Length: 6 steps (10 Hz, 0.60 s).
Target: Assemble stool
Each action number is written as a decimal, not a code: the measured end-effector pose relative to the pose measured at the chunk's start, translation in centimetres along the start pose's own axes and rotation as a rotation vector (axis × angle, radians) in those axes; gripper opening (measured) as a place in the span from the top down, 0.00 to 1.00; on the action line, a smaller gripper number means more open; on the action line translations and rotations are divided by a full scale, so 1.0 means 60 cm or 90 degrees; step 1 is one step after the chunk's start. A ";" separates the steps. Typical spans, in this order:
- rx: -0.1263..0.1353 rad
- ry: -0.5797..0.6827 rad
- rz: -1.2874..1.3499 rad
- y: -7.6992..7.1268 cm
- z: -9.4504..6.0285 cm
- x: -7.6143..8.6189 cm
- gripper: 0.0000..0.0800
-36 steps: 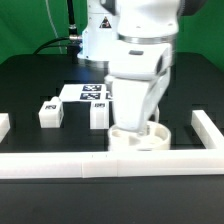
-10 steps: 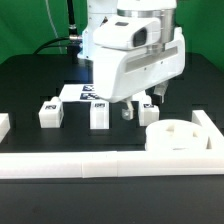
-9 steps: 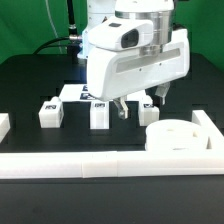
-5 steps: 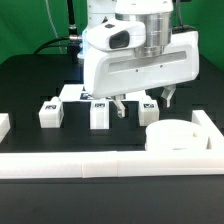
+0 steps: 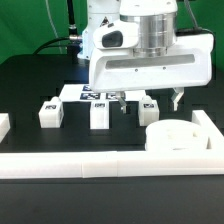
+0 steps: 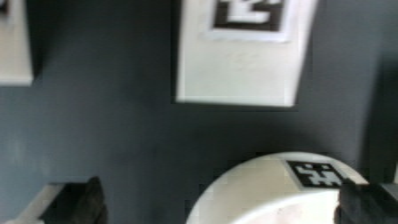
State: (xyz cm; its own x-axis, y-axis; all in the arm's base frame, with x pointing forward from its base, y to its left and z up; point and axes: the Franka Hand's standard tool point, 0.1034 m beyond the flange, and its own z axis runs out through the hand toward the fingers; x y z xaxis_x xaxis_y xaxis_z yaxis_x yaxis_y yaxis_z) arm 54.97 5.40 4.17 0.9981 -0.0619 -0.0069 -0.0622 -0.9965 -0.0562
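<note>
Black table [image 5: 25,90] (white rails [image 5: 100,163] bordering it) holds the seat [image 5: 178,138]; green backdrop [image 5: 30,25]

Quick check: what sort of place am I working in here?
Probably a lab test bench: a black table fenced by white rails, a marker board fixed on it, tagged legs and a seat laid out, and a green screen behind.
</note>
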 end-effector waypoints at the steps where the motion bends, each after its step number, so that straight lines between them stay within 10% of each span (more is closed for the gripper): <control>1: 0.000 -0.006 -0.005 0.000 0.000 -0.001 0.19; 6: -0.012 -0.167 -0.004 -0.003 0.003 -0.021 0.19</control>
State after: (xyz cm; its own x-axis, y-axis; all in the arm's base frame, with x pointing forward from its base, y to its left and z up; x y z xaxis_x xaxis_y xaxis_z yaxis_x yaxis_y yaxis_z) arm 53.72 5.69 3.99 0.9631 -0.0408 -0.2660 -0.0530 -0.9978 -0.0386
